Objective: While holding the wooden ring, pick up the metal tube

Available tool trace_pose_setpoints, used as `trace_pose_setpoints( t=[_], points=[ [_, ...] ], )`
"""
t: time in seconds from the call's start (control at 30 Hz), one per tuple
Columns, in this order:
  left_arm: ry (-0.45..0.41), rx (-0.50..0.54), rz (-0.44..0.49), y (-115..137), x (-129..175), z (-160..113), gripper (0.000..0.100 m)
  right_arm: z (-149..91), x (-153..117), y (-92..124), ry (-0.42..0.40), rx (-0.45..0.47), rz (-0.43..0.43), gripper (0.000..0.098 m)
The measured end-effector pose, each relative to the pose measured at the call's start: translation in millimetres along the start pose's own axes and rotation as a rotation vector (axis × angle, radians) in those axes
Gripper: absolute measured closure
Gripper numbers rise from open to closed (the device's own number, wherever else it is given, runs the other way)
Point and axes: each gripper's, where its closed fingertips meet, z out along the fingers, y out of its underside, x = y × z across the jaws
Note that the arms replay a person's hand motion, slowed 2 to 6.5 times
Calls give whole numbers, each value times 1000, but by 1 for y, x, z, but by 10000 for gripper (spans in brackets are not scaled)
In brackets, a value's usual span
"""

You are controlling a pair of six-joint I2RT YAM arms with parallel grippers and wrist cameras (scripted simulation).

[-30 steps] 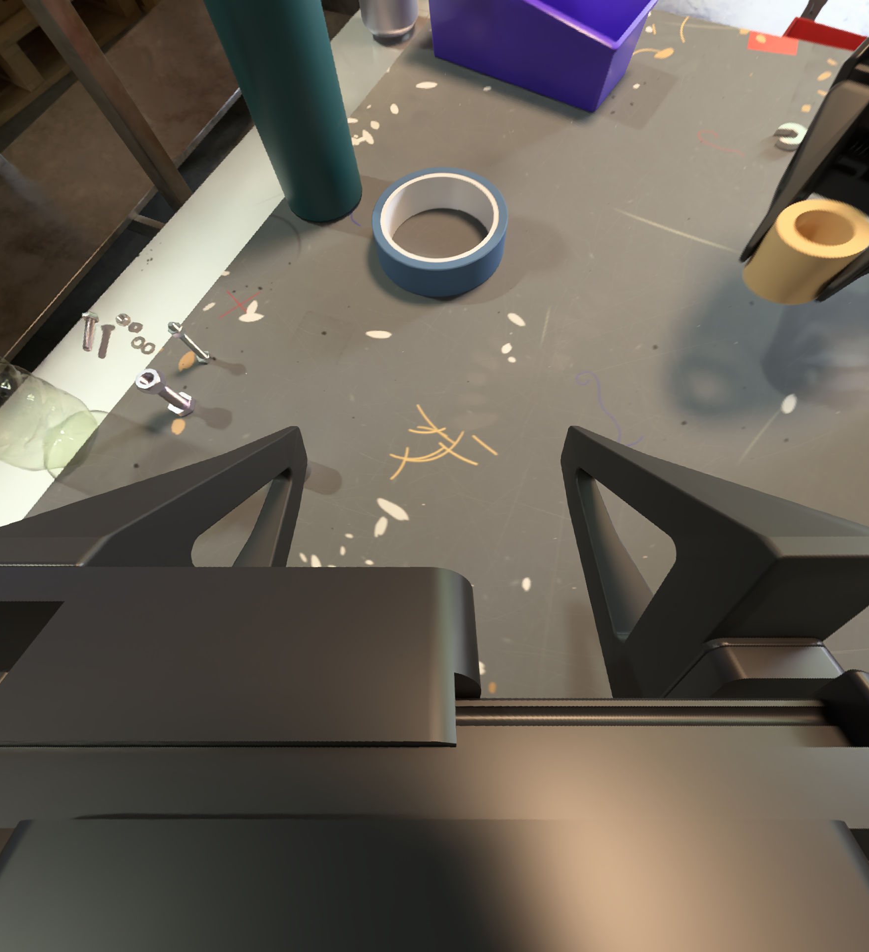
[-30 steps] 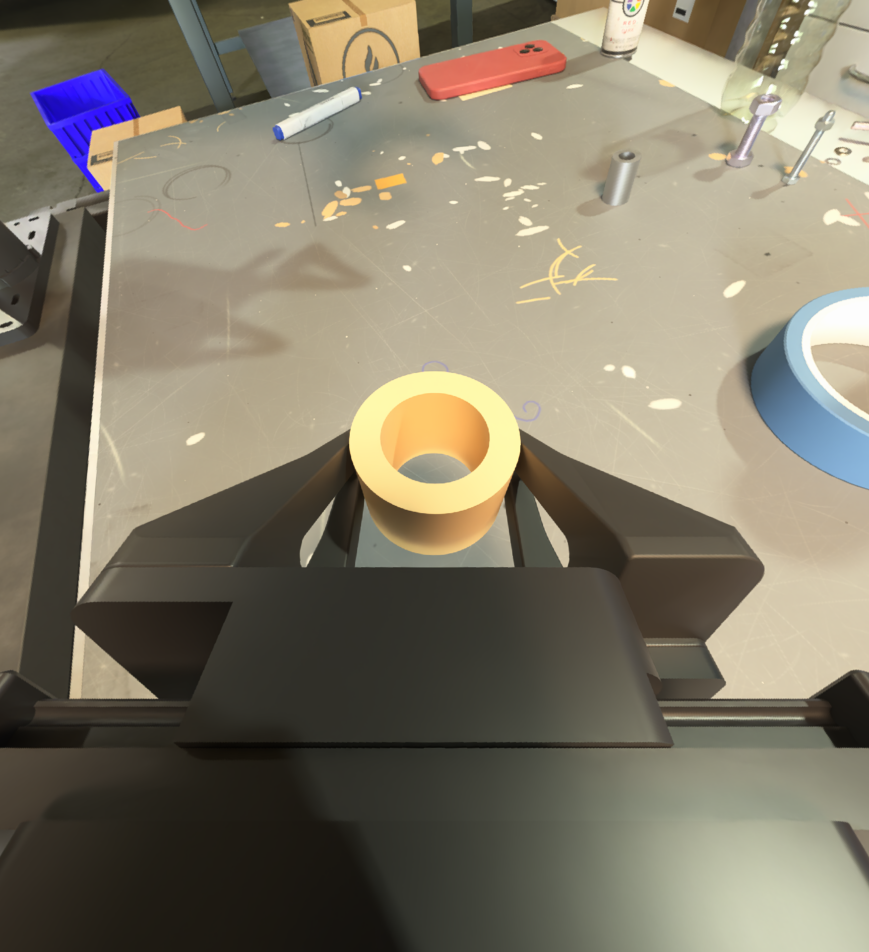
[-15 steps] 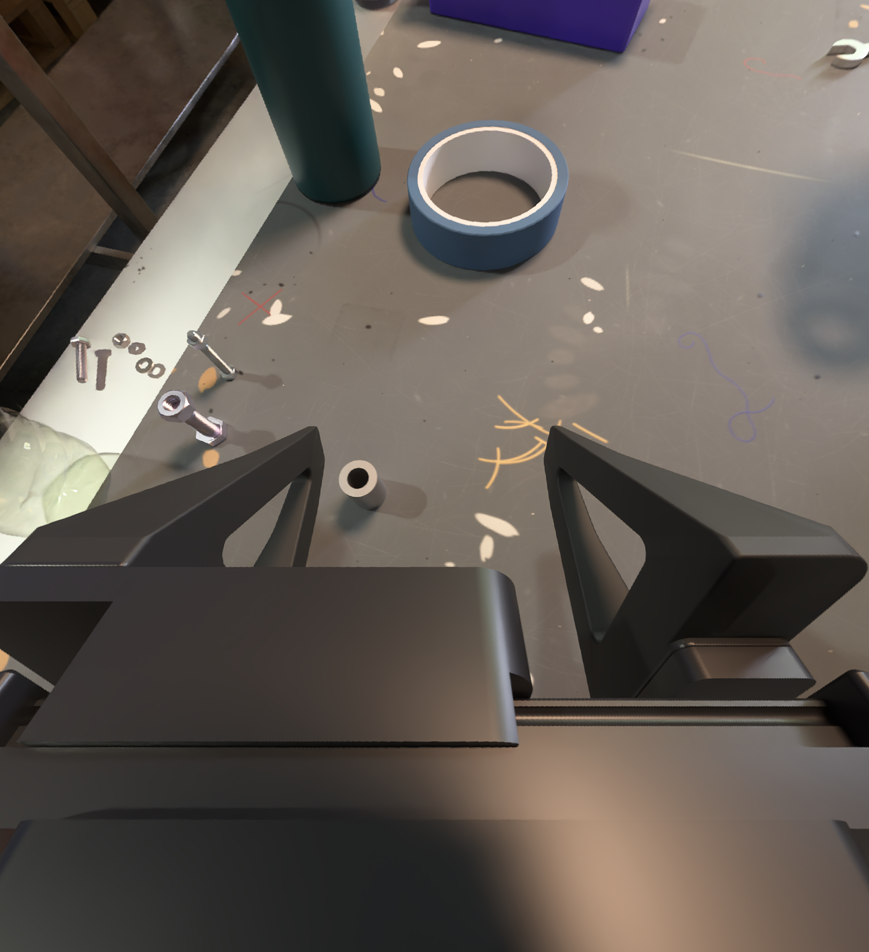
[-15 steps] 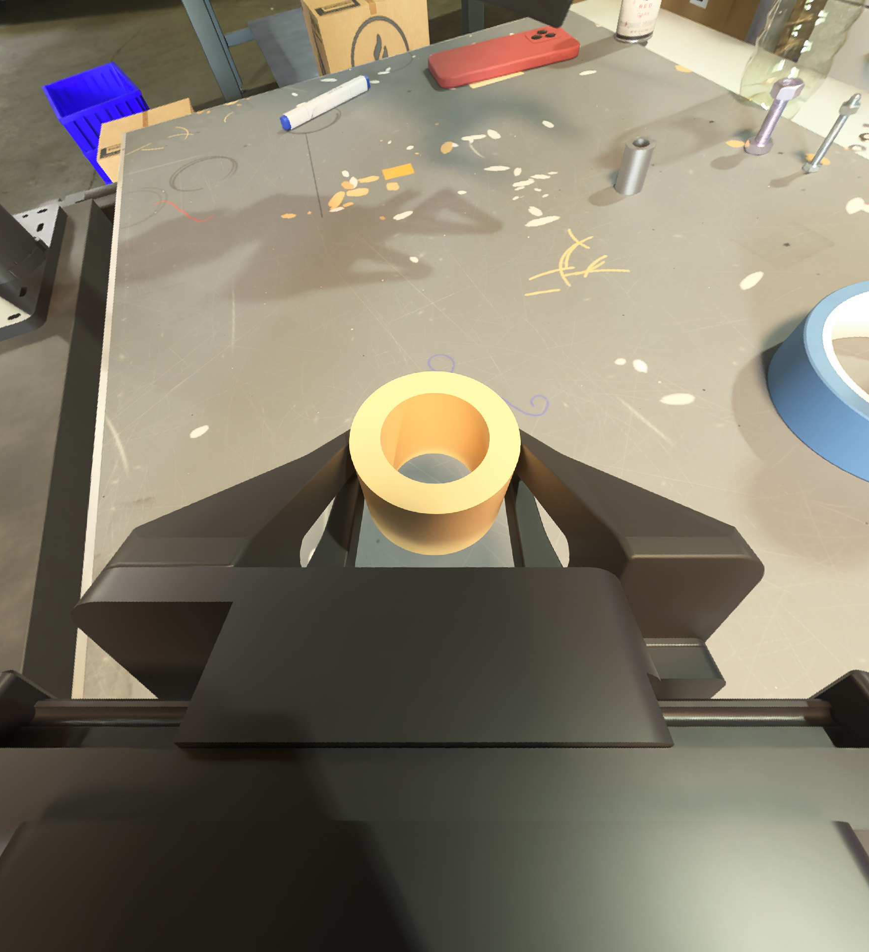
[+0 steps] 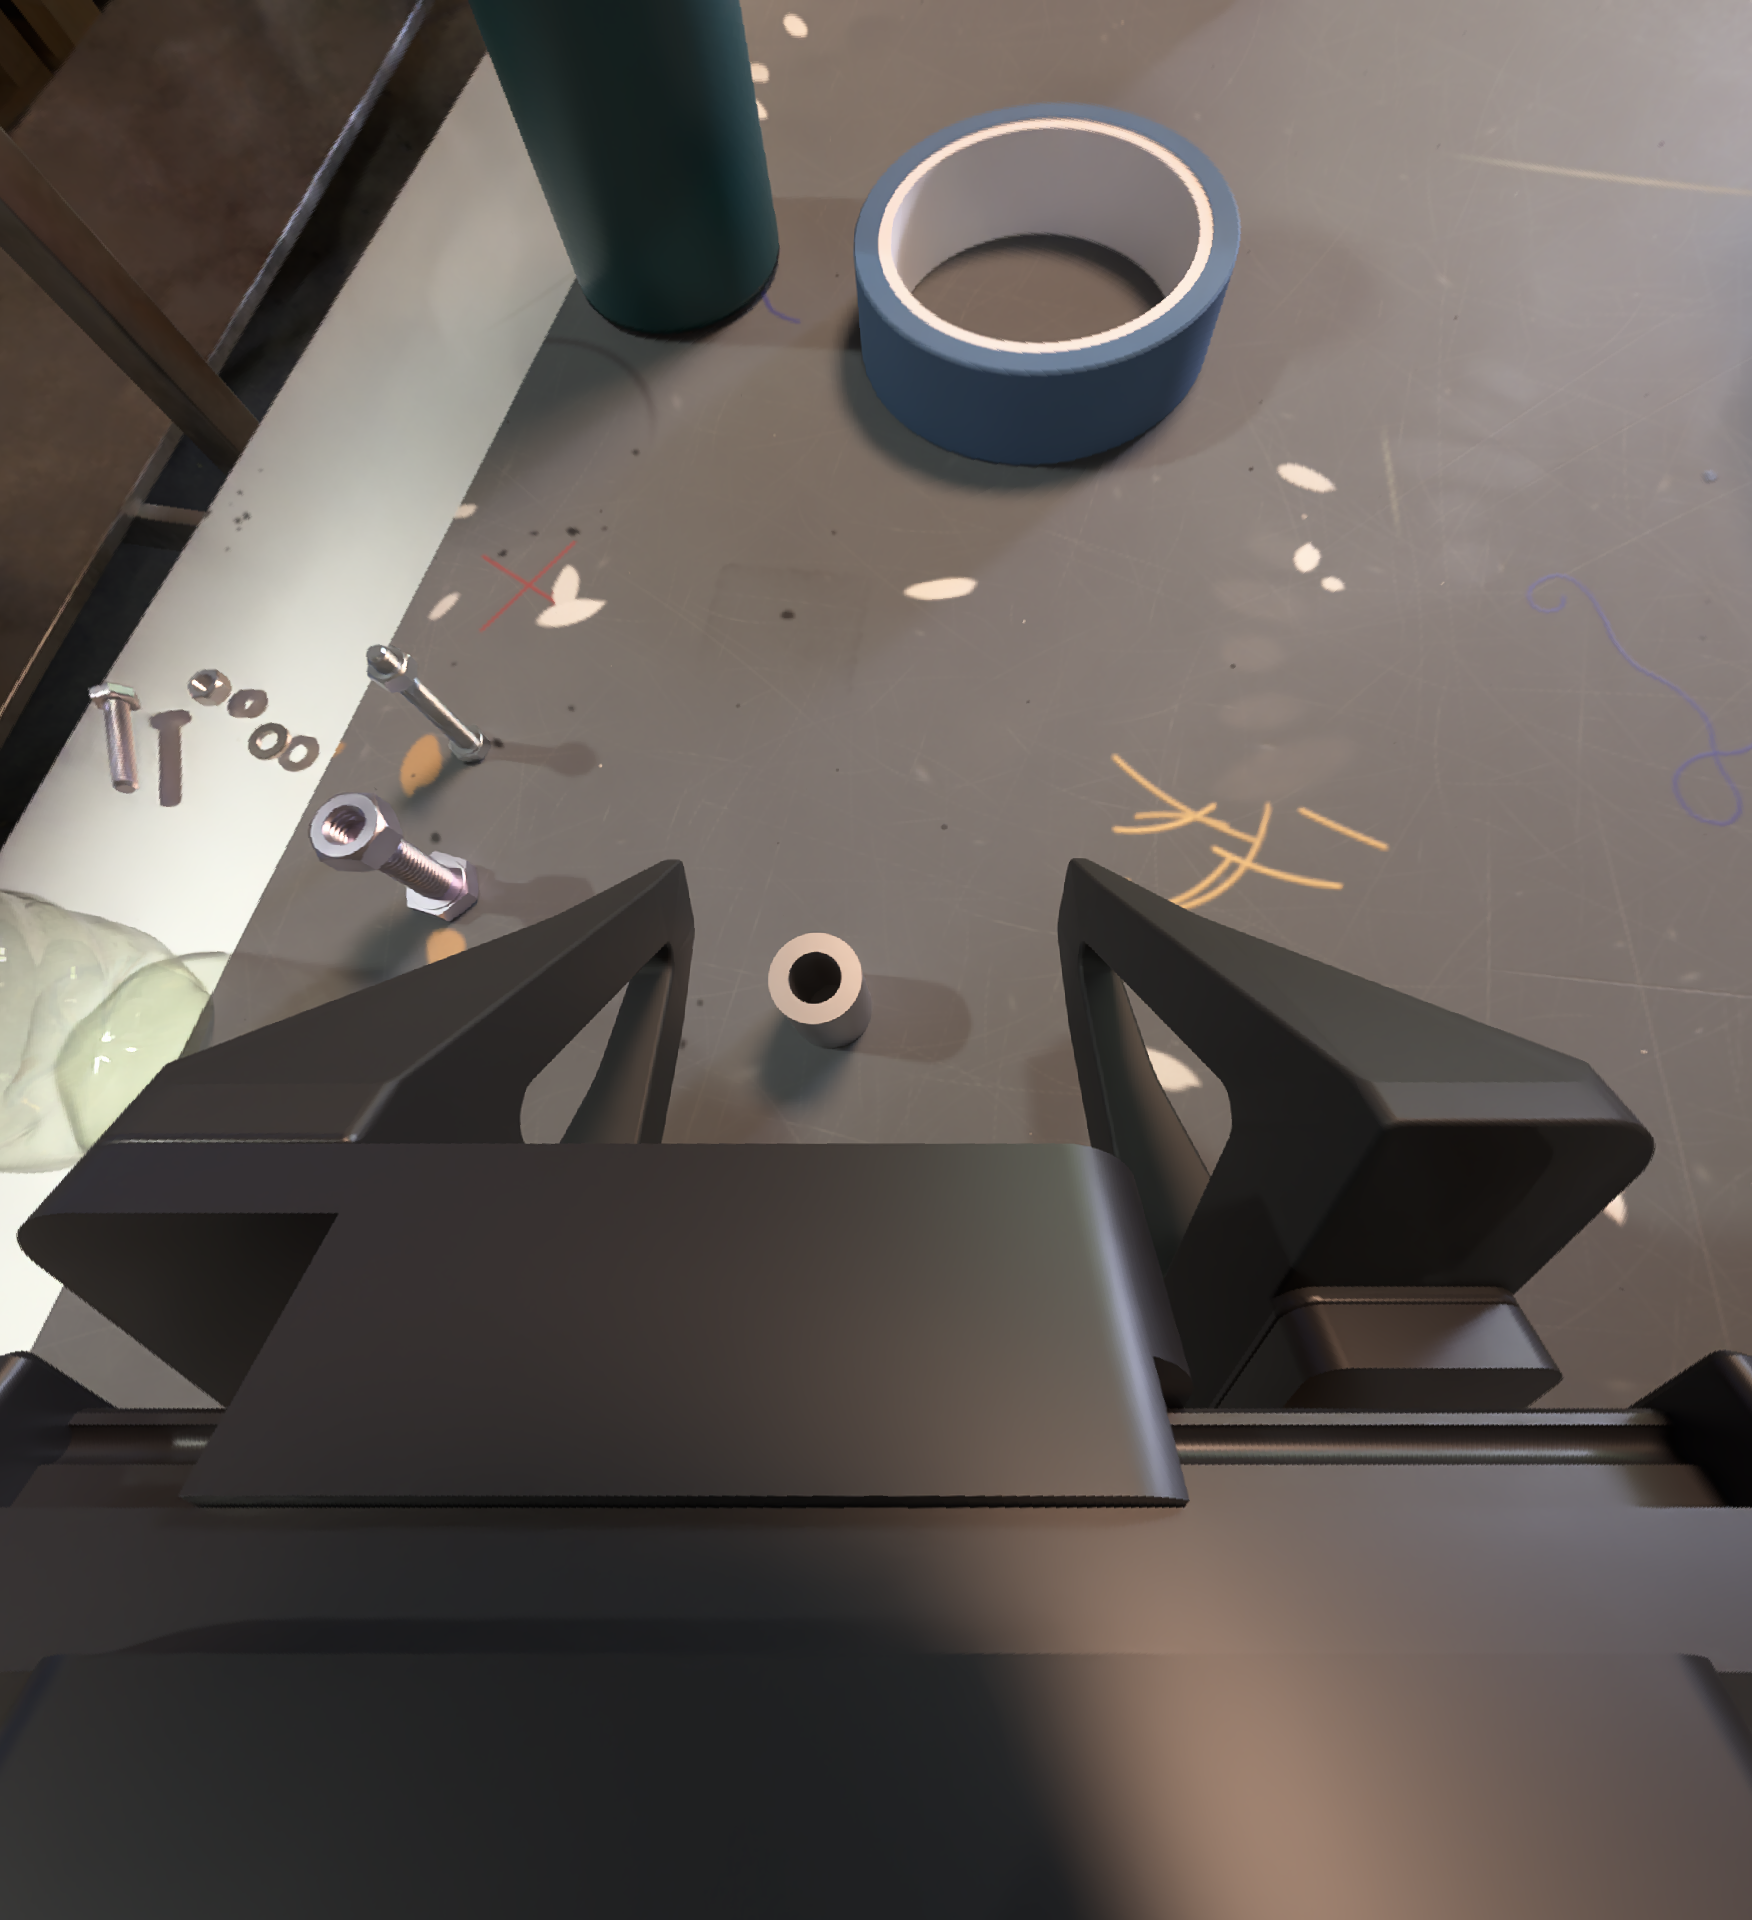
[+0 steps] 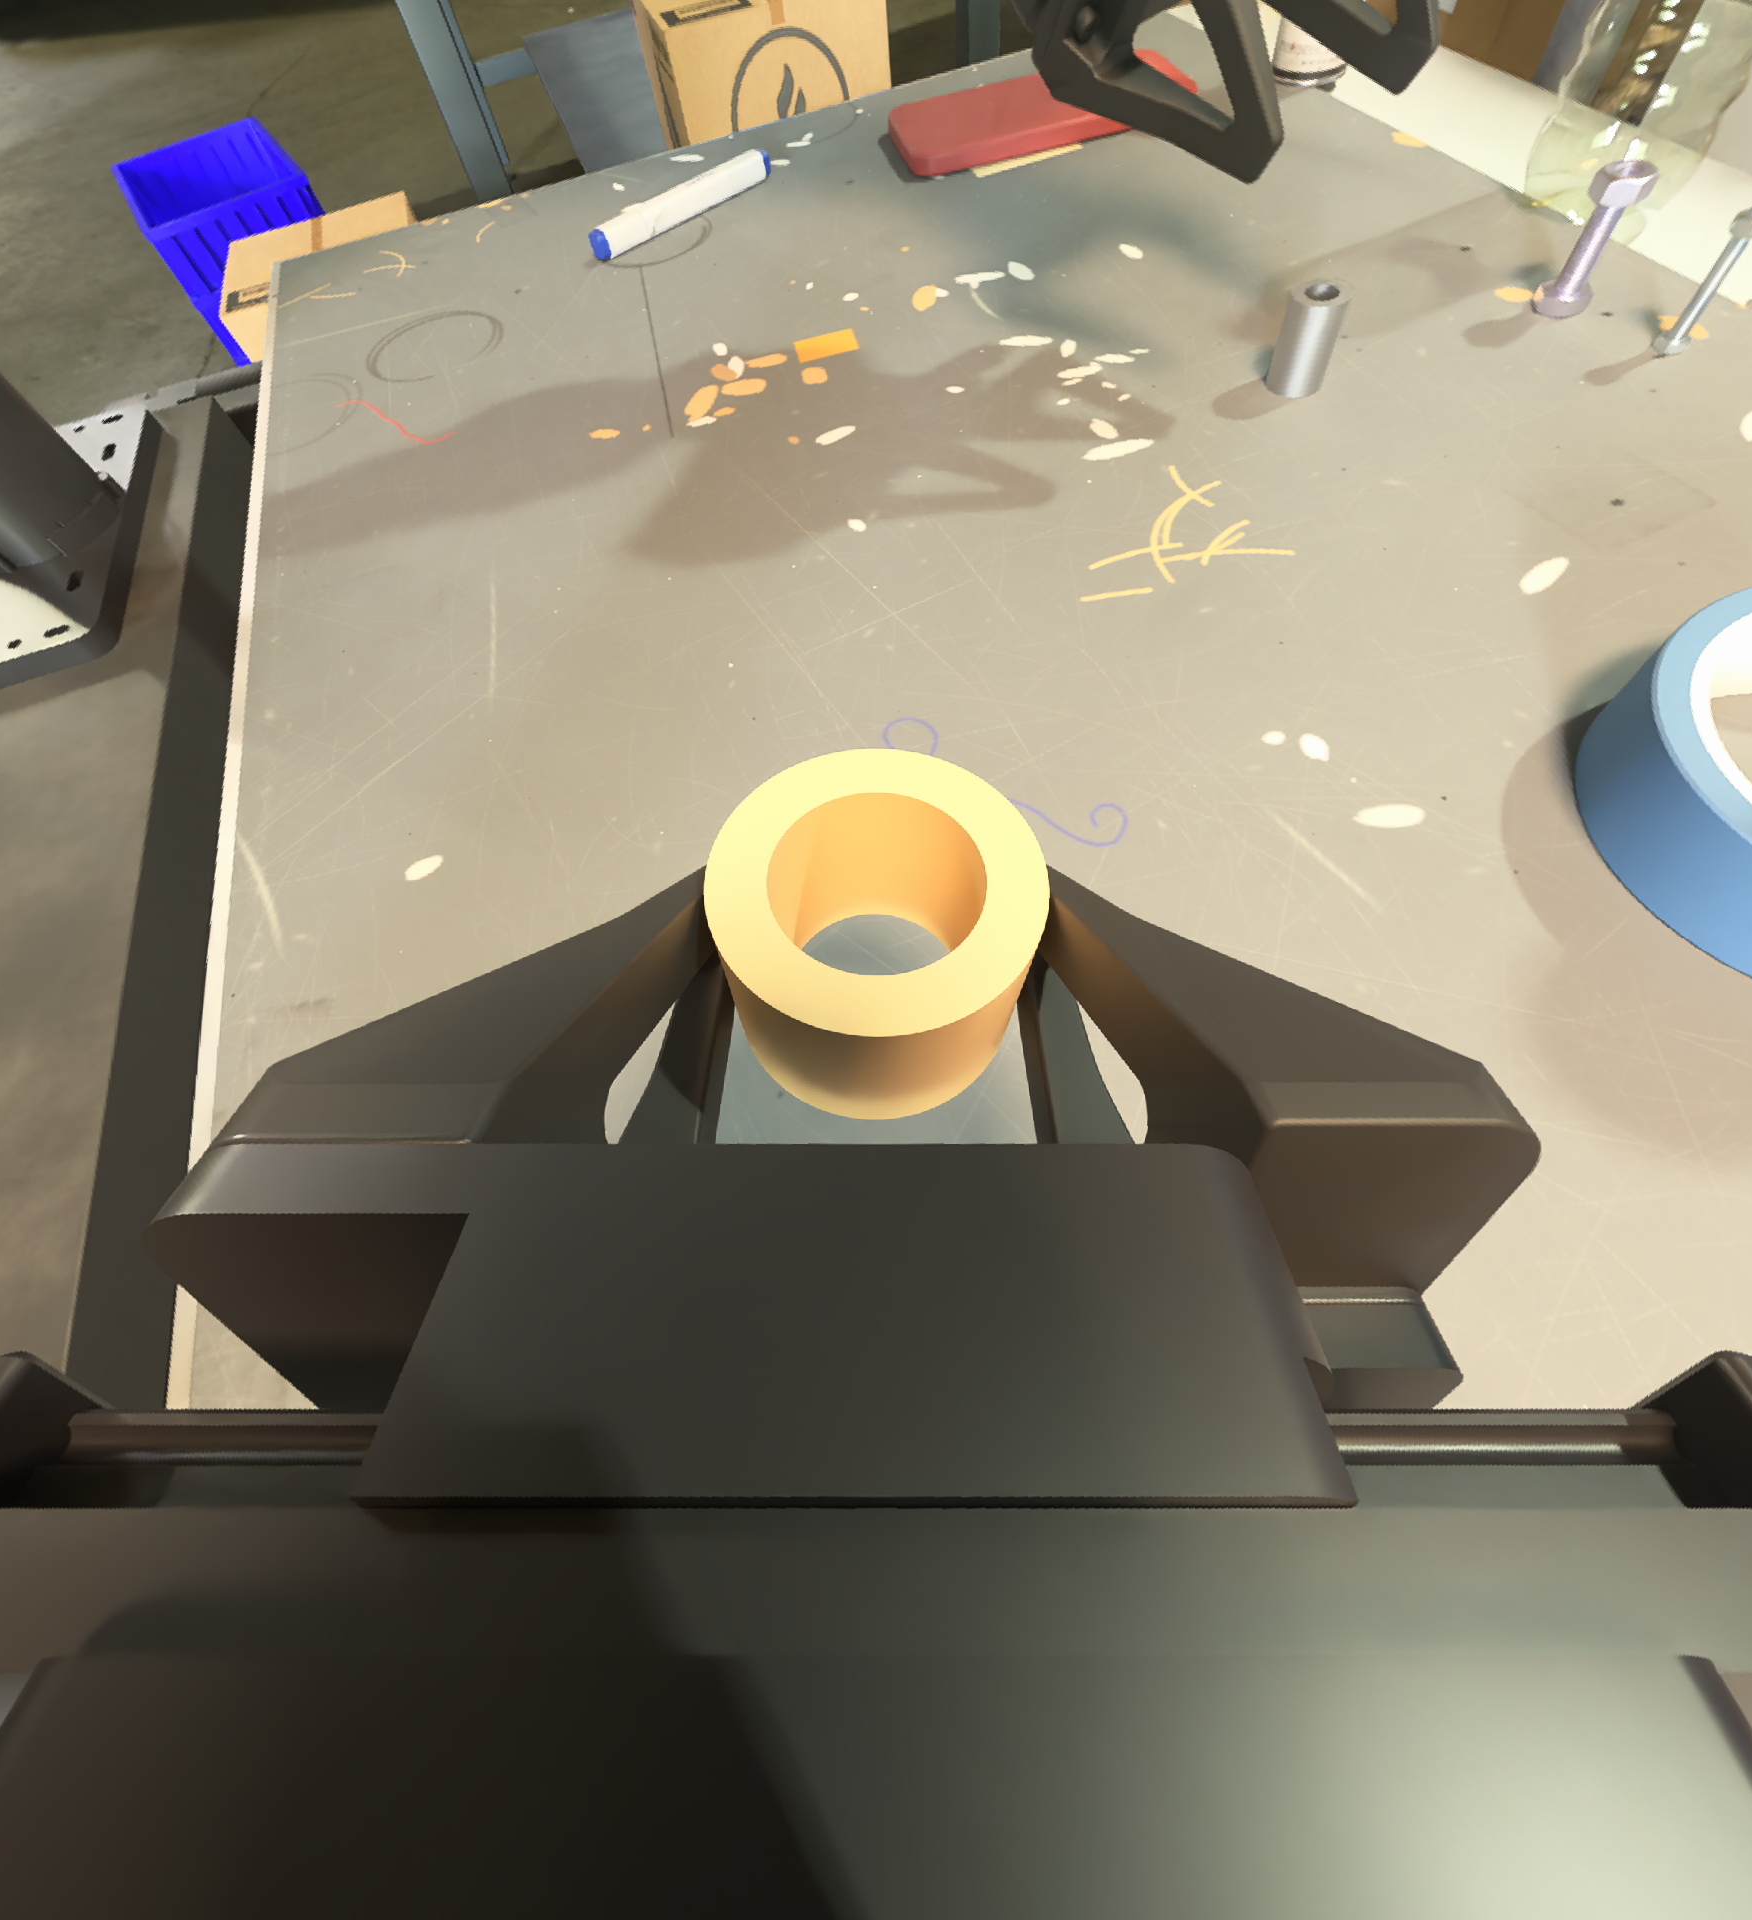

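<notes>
While right gripper (image 6: pixel 876 940) pinches wooden ring (image 6: pixel 874 930) above surface (image 6: pixel 560 644), left gripper (image 5: pixel 874 935) hangs over metal tube (image 5: pixel 819 989), jaws spread. Tube upright on surface, long axis vertical, between jaws, slightly nearer left finger. Left arm nearer.

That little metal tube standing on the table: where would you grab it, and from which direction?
Grip the metal tube around its round side wall, coming straight down. It stands upright, bore facing up, already between the open left end effector fingers.
</notes>
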Motion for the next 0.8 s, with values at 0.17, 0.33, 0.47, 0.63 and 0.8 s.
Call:
trace_pose_setpoints(
  t=[0.17, 0.33, 0.47, 0.63, 0.8],
  points=[
    [15, -32, 2, 7, -5, 8, 431, 1, -4, -1, -9, -6, -13, 533],
    [26, -60, -1, 13, -9, 13, 450, 1, -6, -2, -14, -7, -19, 533],
    [31, -71, -4, 15, -11, 16, 458, 2, -7, -2, -18, -10, -20, 533],
    [41, -94, -7, 19, -14, 20, 469, 2, -7, -2, -20, -13, -22, 533],
    [44, -129, -1, 26, -15, 26, 486, 2, -7, -2, -20, -13, -22, 533]
  ],
)
